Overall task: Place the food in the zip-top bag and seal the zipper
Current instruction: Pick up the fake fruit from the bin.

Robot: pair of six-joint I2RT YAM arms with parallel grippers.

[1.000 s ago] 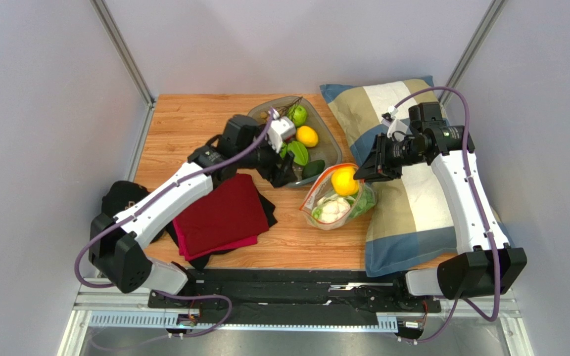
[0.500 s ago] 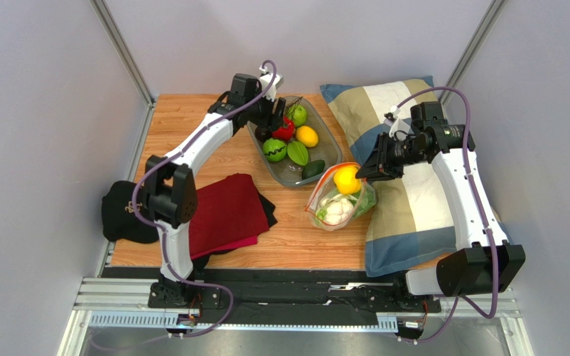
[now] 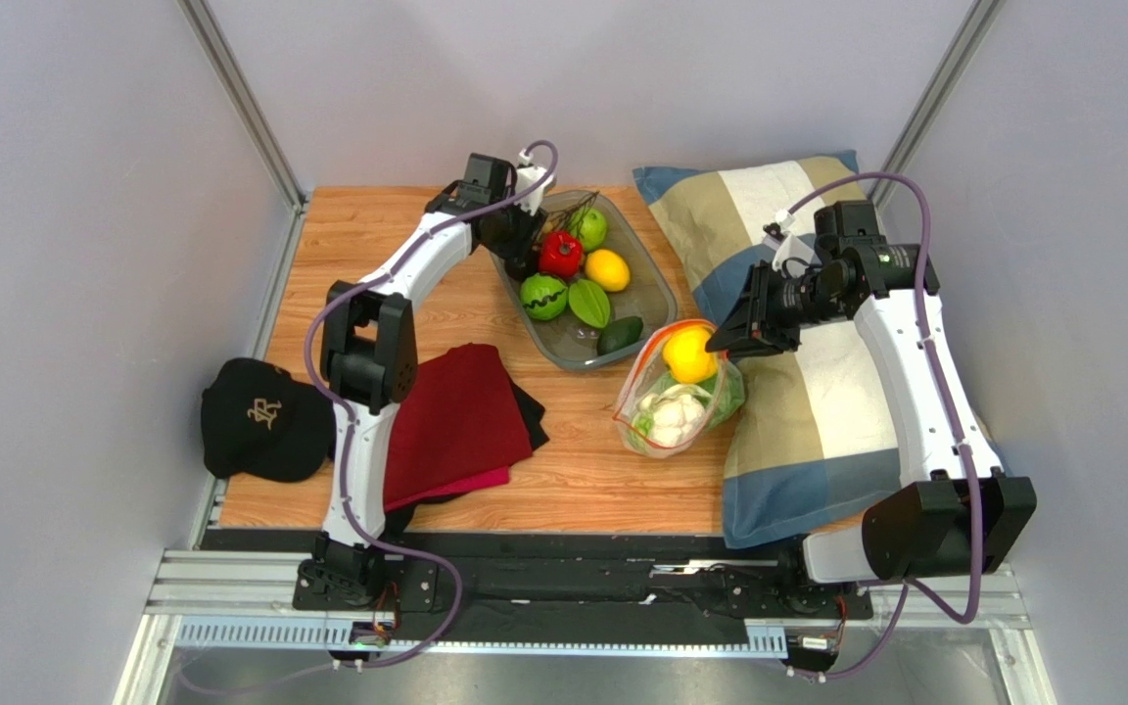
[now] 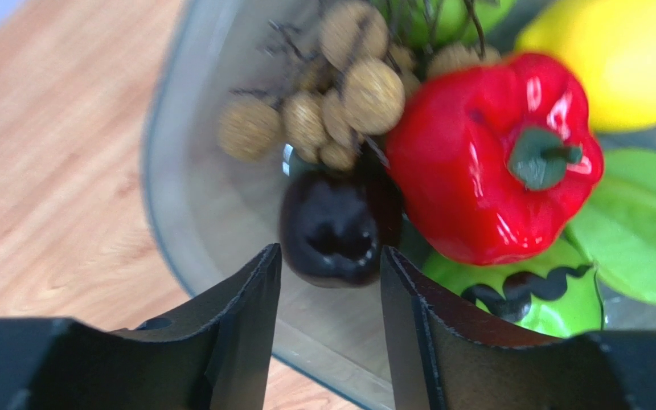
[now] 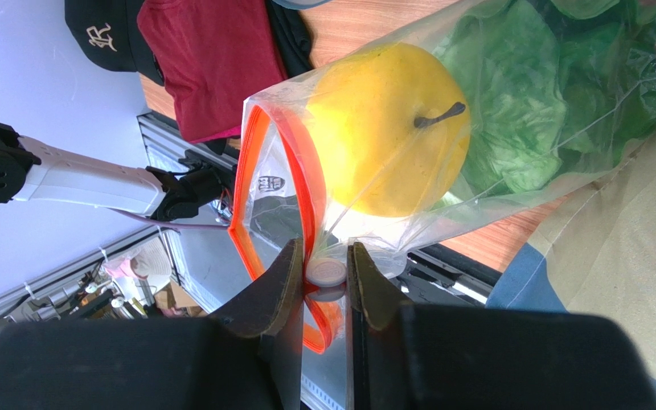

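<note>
The zip-top bag hangs tilted over the wood beside the pillow. It holds the yellow fruit, the white cauliflower and the green cabbage. My right gripper is shut on the orange zipper at its white slider, and the mouth gapes open beyond it. The fruit and cabbage press against the clear plastic. My left gripper is open and holds nothing. It hovers over the tray's far left rim, with a dark fruit just past its fingertips.
The grey tray holds a red pepper, green fruits, a yellow lemon and a brown berry cluster. A striped pillow lies to the right. A red cloth and a black cap lie at the left.
My left arm has swung from the tray's near side out to its far left rim, and its jaws have narrowed. The right gripper has held the bag in place.
</note>
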